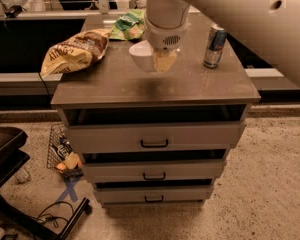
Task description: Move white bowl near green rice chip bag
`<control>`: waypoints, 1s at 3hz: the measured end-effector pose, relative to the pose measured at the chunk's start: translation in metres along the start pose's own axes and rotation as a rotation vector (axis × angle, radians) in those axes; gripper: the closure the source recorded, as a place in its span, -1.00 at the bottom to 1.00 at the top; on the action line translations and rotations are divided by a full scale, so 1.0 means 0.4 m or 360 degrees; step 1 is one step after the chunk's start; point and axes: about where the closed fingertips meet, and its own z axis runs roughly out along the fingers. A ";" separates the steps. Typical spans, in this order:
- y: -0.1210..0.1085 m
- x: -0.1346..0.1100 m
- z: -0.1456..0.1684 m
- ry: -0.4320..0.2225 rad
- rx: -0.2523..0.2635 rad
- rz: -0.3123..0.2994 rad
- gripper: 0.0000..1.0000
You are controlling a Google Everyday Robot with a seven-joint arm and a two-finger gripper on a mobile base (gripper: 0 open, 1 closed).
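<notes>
**Ana:** White and glossy, that white bowl [140, 56]. Why is it hanging above the cabinet top [155, 96] instead of sitting on it?

**Ben:** The gripper [162, 61] holds it. It comes straight down from the arm [230, 9] at the bowl's right edge, and its pale yellowish tips are closed on the rim there. A soft shadow [150, 86] lies on the bare wood underneath, so I judge the bowl to be lifted clear for carrying.

**Ana:** Why grip it by the rim?

**Ben:** The body is deep and rounded, too wide to pinch across. The thin wall is the only part two fingers can close on.

**Ana:** And where is the bowl, relative to its goal?

**Ben:** It is over the middle of the top, towards the front. The green rice chip bag [126, 26] lies behind it, crumpled, at the rear edge. There is still a gap between the two. The yellow-and-brown chip bag [75, 51] lies off to the left, and the drink can [214, 45] stands well apart on the right.

**Ana:** So what's left?

**Ben:** Setting it down, I'd say.
</notes>
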 end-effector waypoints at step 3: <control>-0.320 0.272 -0.228 0.0237 0.0485 0.0010 1.00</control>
